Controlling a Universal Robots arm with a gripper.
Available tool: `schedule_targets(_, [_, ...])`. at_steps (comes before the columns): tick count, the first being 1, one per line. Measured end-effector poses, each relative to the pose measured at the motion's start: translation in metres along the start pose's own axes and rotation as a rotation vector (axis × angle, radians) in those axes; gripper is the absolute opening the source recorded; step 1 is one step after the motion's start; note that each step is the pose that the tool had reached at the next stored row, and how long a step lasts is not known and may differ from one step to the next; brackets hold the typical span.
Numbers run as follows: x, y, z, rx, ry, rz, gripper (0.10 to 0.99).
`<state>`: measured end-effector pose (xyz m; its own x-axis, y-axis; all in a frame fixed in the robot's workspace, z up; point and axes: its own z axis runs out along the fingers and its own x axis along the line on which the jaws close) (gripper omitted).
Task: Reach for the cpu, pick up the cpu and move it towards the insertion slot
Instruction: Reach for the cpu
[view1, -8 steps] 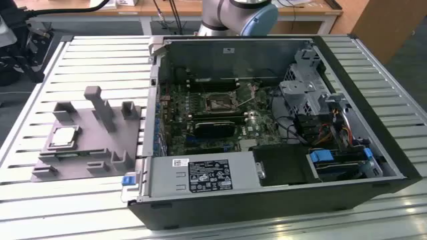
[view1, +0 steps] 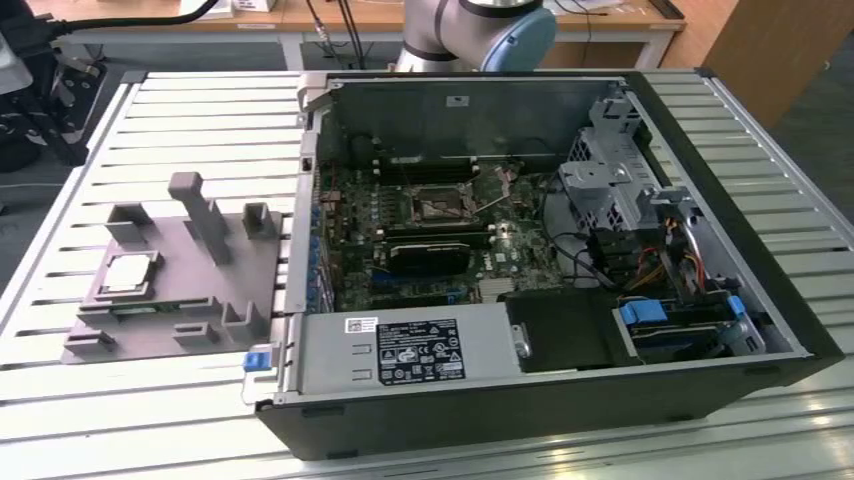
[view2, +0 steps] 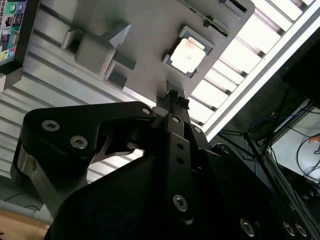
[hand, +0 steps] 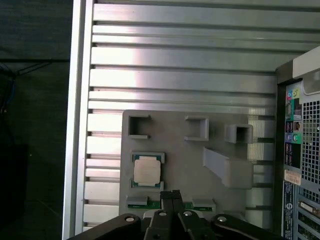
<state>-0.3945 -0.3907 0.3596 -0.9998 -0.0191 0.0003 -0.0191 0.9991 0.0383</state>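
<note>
The cpu (hand: 147, 170), seated flat in the grey fixture (hand: 185, 165), is seen just beyond the pincer (hand: 171, 194), which is closed narrow and empty.

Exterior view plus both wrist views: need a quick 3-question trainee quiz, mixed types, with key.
1. Fill in: in the exterior view, the insertion slot lies to the exterior view's ___ of the grey fixture.
2. True or false: the claw is apart from the cpu and holds nothing.
3. Pick one. The cpu lies: A in the insertion slot; B in a recess of the grey fixture; C in the claw.
Key: 1 right; 2 true; 3 B.
</note>
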Motion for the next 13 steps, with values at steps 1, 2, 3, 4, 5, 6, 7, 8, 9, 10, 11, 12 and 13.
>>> schedule_targets(1, [0.0004, 0.0000, 0.0001, 0.000, 0.0001, 0.000, 0.106])
schedule_targets(2, [0.0008, 0.0000, 0.0003, 0.000, 0.0002, 0.000, 0.106])
schedule_targets(3, [0.0012, 0.0000, 0.0006, 0.000, 0.0000, 0.000, 0.106])
schedule_targets(4, [0.0018, 0.0000, 0.0006, 0.000, 0.0002, 0.000, 0.106])
schedule_targets(5, [0.0022, 0.0000, 0.0009, 0.000, 0.0001, 0.000, 0.106])
schedule_targets(6, [0.0025, 0.0000, 0.0012, 0.000, 0.0000, 0.000, 0.106])
schedule_targets(7, [0.0026, 0.0000, 0.0013, 0.000, 0.0000, 0.000, 0.106])
schedule_targets(8, [0.0027, 0.0000, 0.0013, 0.000, 0.0001, 0.000, 0.106])
schedule_targets(9, [0.0027, 0.0000, 0.0015, 0.000, 0.0002, 0.000, 0.106])
schedule_targets(10, [0.0028, 0.0000, 0.0018, 0.000, 0.0000, 0.000, 0.114])
schedule_targets(11, [0.0028, -0.0001, 0.0023, 0.000, -0.0002, 0.000, 0.114])
schedule_targets(12, [0.0029, -0.0001, 0.0032, 0.000, -0.0002, 0.000, 0.169])
schedule_targets(13, [0.0031, -0.0002, 0.0044, 0.000, -0.0001, 0.000, 0.169])
